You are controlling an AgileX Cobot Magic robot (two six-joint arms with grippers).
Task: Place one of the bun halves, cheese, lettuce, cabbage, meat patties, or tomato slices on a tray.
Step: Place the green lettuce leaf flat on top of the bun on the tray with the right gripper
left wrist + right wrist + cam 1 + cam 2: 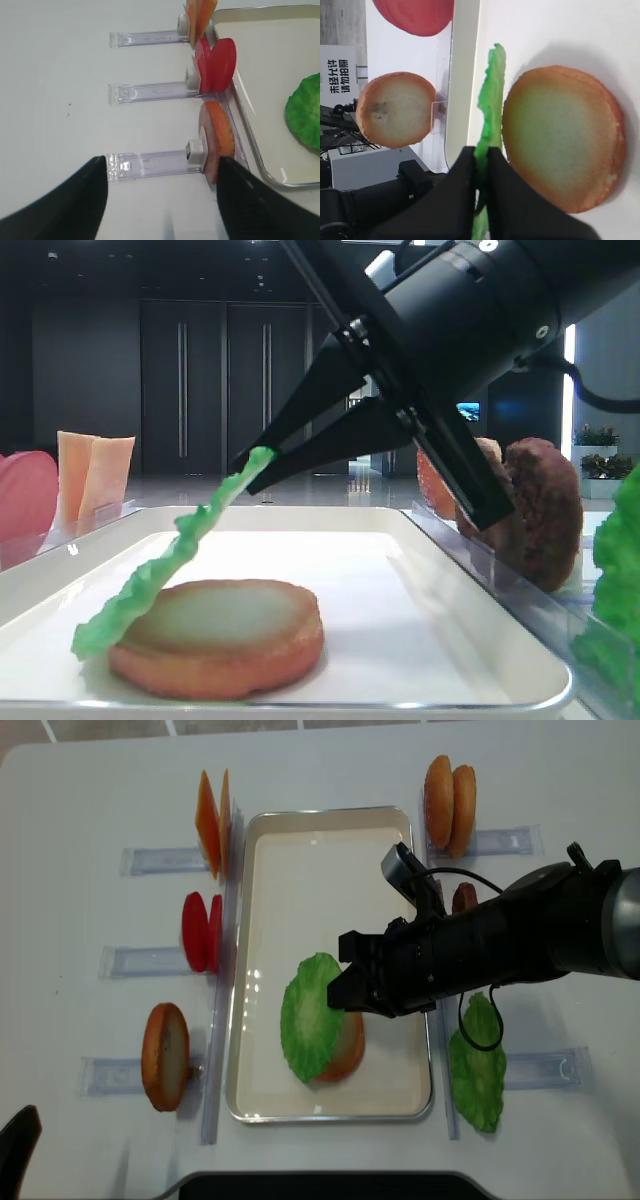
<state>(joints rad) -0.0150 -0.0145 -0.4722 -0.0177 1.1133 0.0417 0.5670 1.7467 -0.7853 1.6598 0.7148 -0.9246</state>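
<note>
Here the right gripper (262, 455) is pinched tight on the rim of a lettuce leaf (165, 565), which hangs slanted: its far edge hangs down beside the flat bun half (222, 635) lying near the front edge of the tray (258, 870), while the held edge is lifted. That tilt looks deliberate, I judge, so the floppy leaf can drape over the bun rather than fold under itself. The overhead view shows the leaf (312, 1015) hiding most of the bun, offset toward the tray's left rim.

The left gripper (162, 200) hovers off the tray's left side with its jaws spread wide and nothing between them, facing a bun half (217, 140) standing in a clear rack (150, 164).

The other ingredients stand on edge in racks along both long sides of the tray: cheese slices (212, 818) and tomato slices (202, 931) on the left, buns (449, 792), a meat patty (545, 510) and more lettuce (477, 1065) on the right. Everything sits on a white tabletop (80, 800); behind it is a dim hall with dark doors (225, 385).
</note>
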